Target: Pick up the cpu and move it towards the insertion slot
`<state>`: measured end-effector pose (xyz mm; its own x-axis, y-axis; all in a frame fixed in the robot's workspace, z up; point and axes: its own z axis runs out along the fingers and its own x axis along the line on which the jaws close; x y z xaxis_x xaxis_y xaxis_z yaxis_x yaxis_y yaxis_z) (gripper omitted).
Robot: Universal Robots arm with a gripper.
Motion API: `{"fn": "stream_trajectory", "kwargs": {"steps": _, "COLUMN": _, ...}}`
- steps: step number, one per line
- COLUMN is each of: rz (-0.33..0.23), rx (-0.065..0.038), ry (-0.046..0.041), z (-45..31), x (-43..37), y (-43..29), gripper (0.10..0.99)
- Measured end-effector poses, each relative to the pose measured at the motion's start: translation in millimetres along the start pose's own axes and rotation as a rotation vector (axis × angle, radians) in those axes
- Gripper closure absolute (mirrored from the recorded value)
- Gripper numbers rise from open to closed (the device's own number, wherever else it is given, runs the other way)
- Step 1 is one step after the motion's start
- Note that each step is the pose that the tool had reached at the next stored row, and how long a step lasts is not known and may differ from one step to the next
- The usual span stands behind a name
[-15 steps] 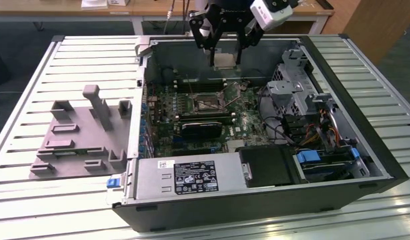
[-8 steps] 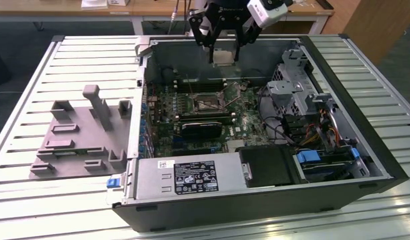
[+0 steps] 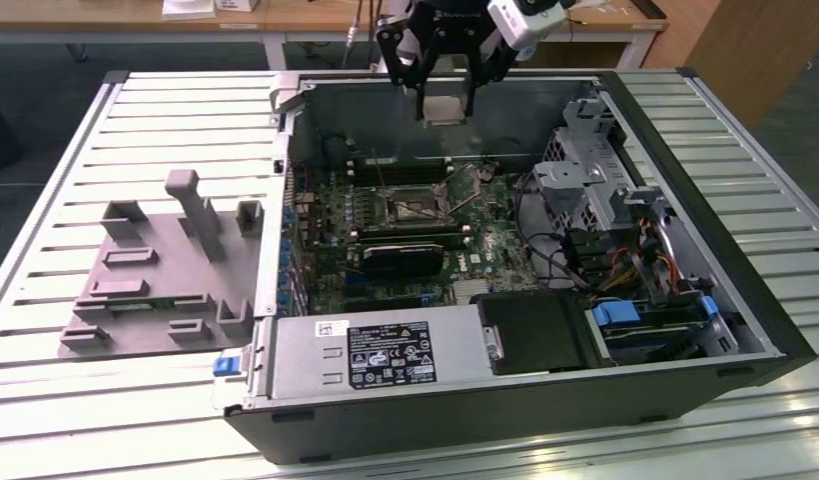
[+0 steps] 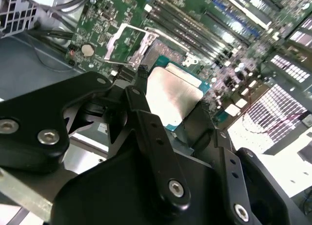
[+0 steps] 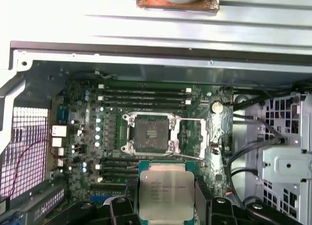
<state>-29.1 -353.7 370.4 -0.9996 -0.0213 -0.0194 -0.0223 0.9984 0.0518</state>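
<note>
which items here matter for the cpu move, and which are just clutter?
In play:
- cpu, clamped in the gripper above the open case
- insertion slot, frame open, dark centre bare

Lying about:
- grey fixture block on the table at the exterior view's left
- power supply
- drive cage
- black card

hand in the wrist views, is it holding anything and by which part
The hand holds the cpu, pinched by two opposite edges, above the open computer case.
</note>
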Motion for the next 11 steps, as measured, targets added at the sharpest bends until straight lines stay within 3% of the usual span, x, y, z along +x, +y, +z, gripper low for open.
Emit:
{"fn": "stream_trajectory", "kwargs": {"steps": 1, "rz": 0.000, "rx": 0.000, "ry": -0.0041, "z": 2.1, "x": -0.1, "y": 4.8, "gripper": 0.545}}
{"fn": "stream_trajectory", "kwargs": {"steps": 6, "rz": -0.002, "rx": 0.001, "ry": -0.0214, "z": 7.4, "x": 0.3, "y": 13.1, "gripper": 0.545}}
{"fn": "stream_trajectory", "kwargs": {"steps": 11, "rz": -0.003, "rx": 0.001, "ry": -0.0236, "z": 11.0, "x": 1.9, "y": 22.1, "gripper": 0.545}}
